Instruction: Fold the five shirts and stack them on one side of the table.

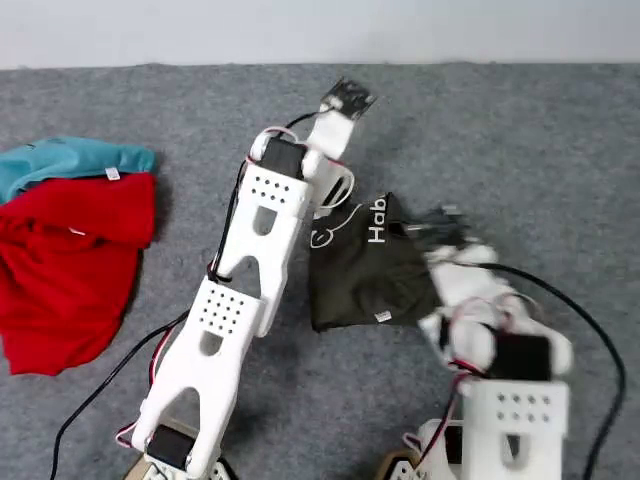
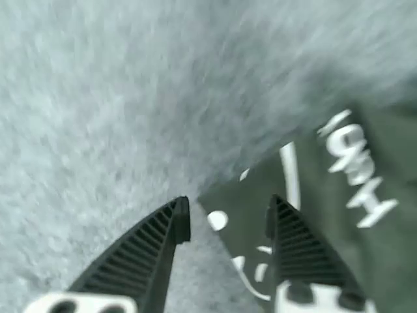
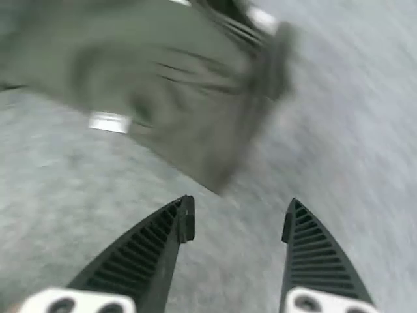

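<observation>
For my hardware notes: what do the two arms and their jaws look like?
Both the left arm and the right arm are white plastic, with grids of small holes and oval slots. Black motors sit at joints; black cables trail off. The jaws are black, ribbed wedges on white mounts.

Matt dark cloth shirt, fuzzy grey table, ribbed black plastic left gripper

Across the dark shirt runs white lettering, turned sideways; in the left wrist view its strokes are large but blurred. A small white tag sits at that shirt's edge nearest the arm bases, with print too small to read. Another white tag lies where the red shirt meets the teal shirt and is also unreadable.
</observation>
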Robot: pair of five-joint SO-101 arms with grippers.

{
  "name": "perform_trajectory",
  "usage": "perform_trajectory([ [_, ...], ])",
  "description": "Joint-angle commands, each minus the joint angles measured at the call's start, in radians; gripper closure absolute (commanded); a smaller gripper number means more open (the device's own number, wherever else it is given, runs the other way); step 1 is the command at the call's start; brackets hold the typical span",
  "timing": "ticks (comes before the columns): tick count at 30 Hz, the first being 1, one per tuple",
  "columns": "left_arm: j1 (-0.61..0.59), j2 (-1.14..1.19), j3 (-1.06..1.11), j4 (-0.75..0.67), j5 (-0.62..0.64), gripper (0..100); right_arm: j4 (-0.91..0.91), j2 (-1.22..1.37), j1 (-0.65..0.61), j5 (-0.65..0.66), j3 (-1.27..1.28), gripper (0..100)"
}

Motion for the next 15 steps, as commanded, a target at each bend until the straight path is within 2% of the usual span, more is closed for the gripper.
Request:
perform_trajectory([
  [1,-0.034,0.035,-0.031,0.017,0.005,80,-0.061,0.128,-0.153,0.003,-0.006,76.8],
  [9,-0.012,0.081,-0.028,0.002,0.005,80,-0.340,0.441,-0.268,0.003,-0.006,76.8],
  [15,0.003,0.081,-0.027,-0.005,0.005,80,-0.460,0.587,-0.237,0.003,-0.006,76.8],
])
